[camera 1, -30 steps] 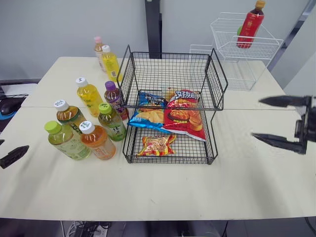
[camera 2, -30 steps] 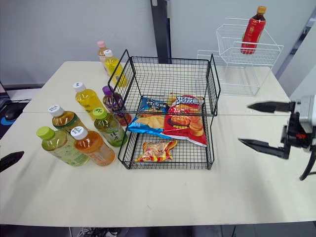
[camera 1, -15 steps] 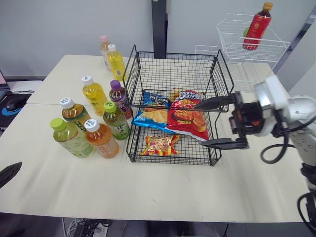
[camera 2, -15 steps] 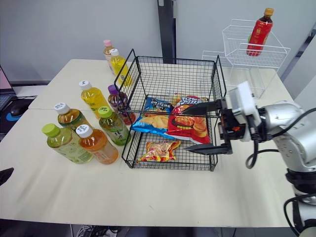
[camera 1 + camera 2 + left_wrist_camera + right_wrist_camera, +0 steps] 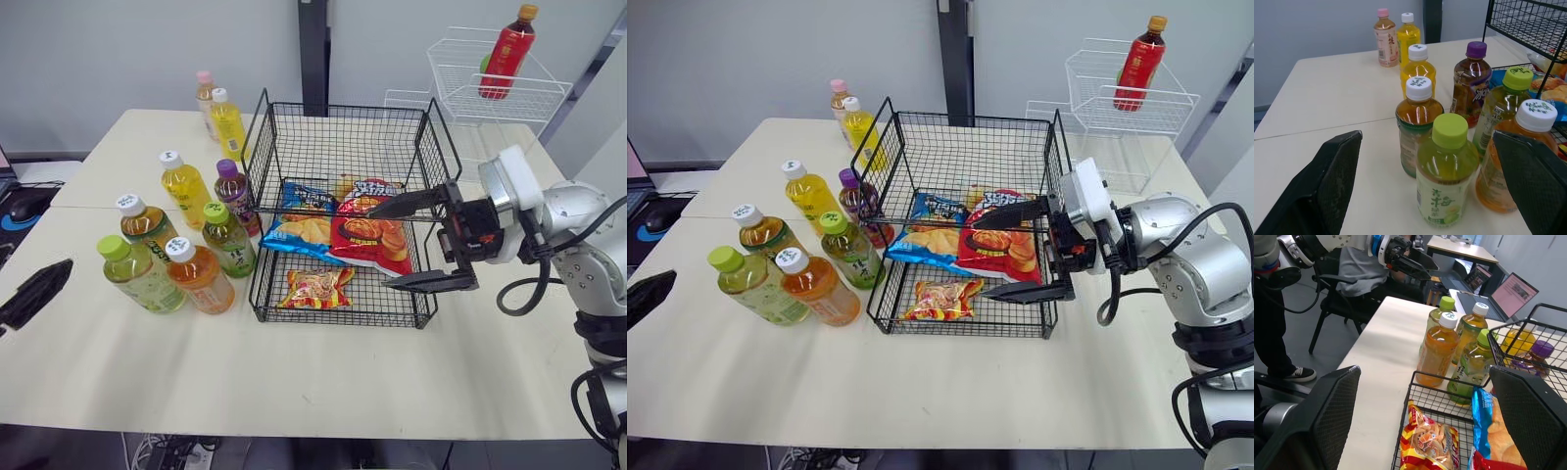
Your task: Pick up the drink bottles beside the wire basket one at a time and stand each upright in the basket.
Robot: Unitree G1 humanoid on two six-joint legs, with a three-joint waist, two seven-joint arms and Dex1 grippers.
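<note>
Left eye view: right claw (image 5: 377, 249), spread wide, has edged further across the front of the wire basket (image 5: 343, 147). The left claw (image 5: 37, 292), also agape, has risen. The drink bottles (image 5: 199, 281) stand at the basket's 9 o'clock.

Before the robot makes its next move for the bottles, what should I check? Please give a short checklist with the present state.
1. Left gripper open and empty: ok.
2. Right gripper open and empty: ok.
3. Bottles standing upright beside the basket: ok.
4. Nearest bottle in front of the left gripper, nothing between: ok.
5. Top shelf free for bottles: ok; snack bags lie on the lower one.
6. Right gripper clear of the basket wire: cannot tell.
</note>
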